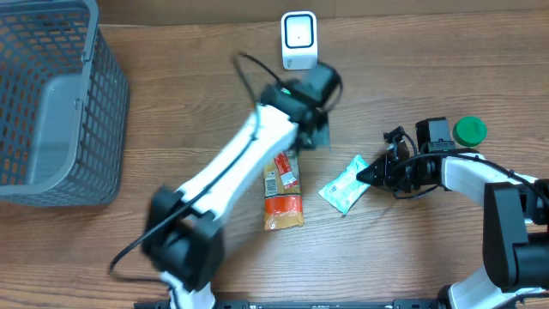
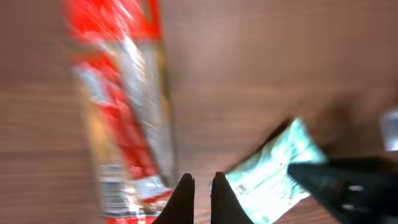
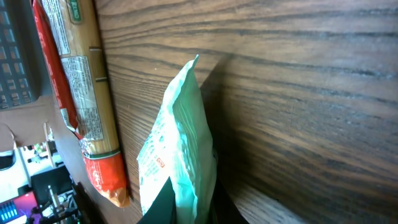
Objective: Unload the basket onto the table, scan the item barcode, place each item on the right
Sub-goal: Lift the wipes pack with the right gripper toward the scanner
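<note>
The right end effector (image 1: pixel 371 174) pinches one edge of the teal packet (image 1: pixel 343 187), seemingly tilted up off the tabletop (image 1: pixel 429 257), well apart from the scanner (image 1: pixel 298 39). The left end effector (image 2: pixel 202 186) hangs closed, empty. So thin a grip could let the packet slip or swing, hiding its barcode.

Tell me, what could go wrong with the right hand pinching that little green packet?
1. The right hand grips the green packet by one edge only, so the floppy packet may slip or fold when lifted.
2. The left hand hangs shut over the table between that packet and the white scanner, so the two arms might bump on the way.
3. The long red packet lies close and could get nudged.
</note>
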{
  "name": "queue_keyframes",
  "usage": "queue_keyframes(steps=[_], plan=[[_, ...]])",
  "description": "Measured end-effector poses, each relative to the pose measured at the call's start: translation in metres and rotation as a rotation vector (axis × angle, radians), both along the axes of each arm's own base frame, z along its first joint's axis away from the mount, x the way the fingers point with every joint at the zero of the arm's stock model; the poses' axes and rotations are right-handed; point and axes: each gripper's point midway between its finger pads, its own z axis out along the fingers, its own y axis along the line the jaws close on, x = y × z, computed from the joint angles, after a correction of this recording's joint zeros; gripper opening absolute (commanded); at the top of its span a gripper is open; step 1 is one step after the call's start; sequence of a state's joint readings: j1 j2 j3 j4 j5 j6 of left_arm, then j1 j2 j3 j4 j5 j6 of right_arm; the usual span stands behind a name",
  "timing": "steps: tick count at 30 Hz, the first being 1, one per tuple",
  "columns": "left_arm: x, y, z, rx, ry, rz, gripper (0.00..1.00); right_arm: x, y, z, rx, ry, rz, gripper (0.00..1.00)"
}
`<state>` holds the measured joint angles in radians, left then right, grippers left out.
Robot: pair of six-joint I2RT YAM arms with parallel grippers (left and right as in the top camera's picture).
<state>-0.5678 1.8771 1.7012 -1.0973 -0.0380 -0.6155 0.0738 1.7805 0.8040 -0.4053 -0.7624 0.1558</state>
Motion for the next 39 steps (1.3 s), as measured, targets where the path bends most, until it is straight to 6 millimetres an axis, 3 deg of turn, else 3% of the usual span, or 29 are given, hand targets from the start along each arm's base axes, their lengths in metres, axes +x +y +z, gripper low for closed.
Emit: queue_keyframes(steps=[3, 6, 10, 15, 20, 21, 22, 23, 24, 28, 39], plan=[[0.013, 0.033, 0.044, -0.007, -0.086, 0.054, 0.04, -0.002, 0.003, 0.003, 0.02, -0.014, 0.024, 0.04], [0.02, 0.08, 0.062, 0.02, -0.112, 0.121, 0.04, -0.003, 0.005, 0.009, 0.034, -0.02, 0.045, 0.04], [0.03, 0.138, 0.061, 0.075, -0.097, 0.187, 0.05, 0.005, 0.006, 0.032, 0.038, -0.08, 0.075, 0.04], [0.036, 0.191, 0.06, 0.108, -0.087, 0.261, 0.07, 0.017, 0.006, 0.068, 0.024, -0.165, 0.106, 0.04], [0.04, 0.227, 0.061, 0.116, -0.093, 0.335, 0.18, 0.013, 0.002, 0.073, -0.014, -0.176, 0.144, 0.04], [0.04, 0.233, 0.061, 0.117, -0.093, 0.349, 0.25, 0.011, 0.001, 0.073, -0.024, -0.172, 0.15, 0.04], [0.04, 0.239, 0.061, 0.122, -0.092, 0.354, 0.5, 0.01, 0.0, 0.072, -0.035, -0.169, 0.156, 0.04], [0.039, 0.244, 0.061, 0.128, -0.092, 0.357, 0.82, 0.009, -0.001, 0.072, -0.045, -0.168, 0.164, 0.04], [0.039, 0.246, 0.061, 0.13, -0.092, 0.359, 1.0, 0.009, -0.003, 0.072, -0.057, -0.165, 0.168, 0.04], [0.039, 0.248, 0.061, 0.135, -0.091, 0.355, 1.0, 0.015, -0.007, 0.083, -0.095, -0.177, 0.18, 0.04], [0.039, 0.248, 0.061, 0.139, -0.092, 0.344, 1.0, 0.048, -0.013, 0.157, -0.21, -0.296, 0.212, 0.03]])
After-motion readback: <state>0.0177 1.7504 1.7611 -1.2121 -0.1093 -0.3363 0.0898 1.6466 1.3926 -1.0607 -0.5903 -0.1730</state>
